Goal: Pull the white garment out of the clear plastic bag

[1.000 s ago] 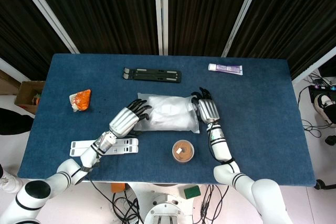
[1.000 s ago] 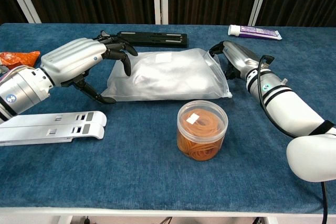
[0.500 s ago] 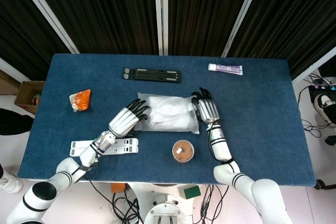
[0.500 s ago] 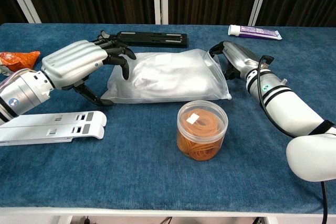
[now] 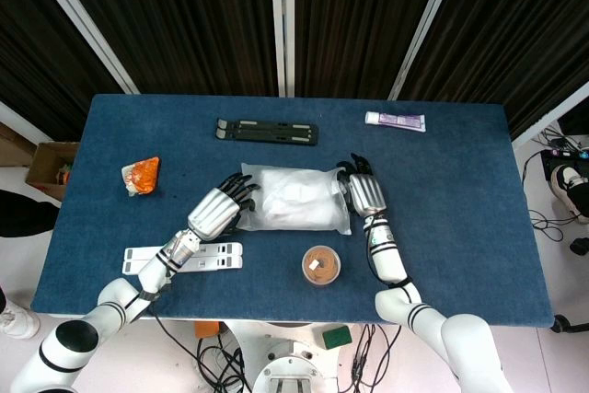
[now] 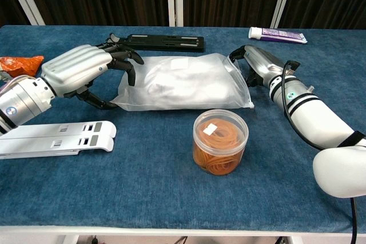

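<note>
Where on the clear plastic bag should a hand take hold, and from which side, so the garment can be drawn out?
Probably the thin flat edge of the clear plastic bag, where the film lies empty beside the bulging white garment. The left hand could pinch its near end from the side; the right hand sits at the opposite end, whose edge looks like the sealed opening.

The round tub [image 6: 220, 142] and black bar [image 5: 267, 131] hem the bag [image 6: 186, 82] front and back.

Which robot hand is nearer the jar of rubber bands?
Right. The right robot hand sits just beyond the jar, at the bag's edge; the left robot hand is farther off.
</note>
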`<control>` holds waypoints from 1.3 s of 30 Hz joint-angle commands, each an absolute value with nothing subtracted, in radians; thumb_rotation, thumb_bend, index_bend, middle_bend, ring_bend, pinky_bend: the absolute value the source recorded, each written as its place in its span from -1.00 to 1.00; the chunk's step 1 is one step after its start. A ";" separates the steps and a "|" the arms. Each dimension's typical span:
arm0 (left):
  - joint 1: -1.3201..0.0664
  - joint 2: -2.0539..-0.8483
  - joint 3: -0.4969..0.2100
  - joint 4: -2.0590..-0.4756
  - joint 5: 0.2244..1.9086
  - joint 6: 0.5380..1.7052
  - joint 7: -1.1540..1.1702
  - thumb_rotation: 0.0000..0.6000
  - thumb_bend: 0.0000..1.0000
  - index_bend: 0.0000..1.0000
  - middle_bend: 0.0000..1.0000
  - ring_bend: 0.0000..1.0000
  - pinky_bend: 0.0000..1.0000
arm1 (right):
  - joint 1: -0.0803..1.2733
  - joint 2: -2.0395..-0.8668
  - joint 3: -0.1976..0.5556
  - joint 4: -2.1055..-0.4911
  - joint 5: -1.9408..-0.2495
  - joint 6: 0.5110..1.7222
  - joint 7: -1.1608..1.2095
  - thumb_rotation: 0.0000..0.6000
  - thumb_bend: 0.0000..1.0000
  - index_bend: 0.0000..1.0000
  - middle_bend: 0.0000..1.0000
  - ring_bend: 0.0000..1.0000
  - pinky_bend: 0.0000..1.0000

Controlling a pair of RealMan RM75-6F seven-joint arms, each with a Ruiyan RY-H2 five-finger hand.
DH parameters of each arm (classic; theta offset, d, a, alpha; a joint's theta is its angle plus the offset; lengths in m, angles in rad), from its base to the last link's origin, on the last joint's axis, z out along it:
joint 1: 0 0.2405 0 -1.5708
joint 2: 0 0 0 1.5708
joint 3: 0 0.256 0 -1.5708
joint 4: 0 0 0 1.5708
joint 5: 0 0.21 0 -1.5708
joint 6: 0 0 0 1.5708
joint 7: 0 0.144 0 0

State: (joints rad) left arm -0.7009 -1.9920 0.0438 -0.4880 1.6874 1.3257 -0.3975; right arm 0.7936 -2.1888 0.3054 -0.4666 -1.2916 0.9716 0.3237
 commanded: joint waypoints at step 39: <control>-0.646 -1.992 0.038 -0.456 1.650 1.393 -0.491 1.00 0.05 0.26 -0.43 -0.76 -0.73 | 0.718 -2.022 0.289 -0.715 -1.340 1.138 0.312 1.00 0.40 0.75 -0.41 -1.00 -1.00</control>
State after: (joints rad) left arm -0.6477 -1.9942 0.0392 -0.4538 1.6517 1.3938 -0.4903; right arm 0.7393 -2.0583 0.2951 -0.6677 -1.3300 1.1093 0.3254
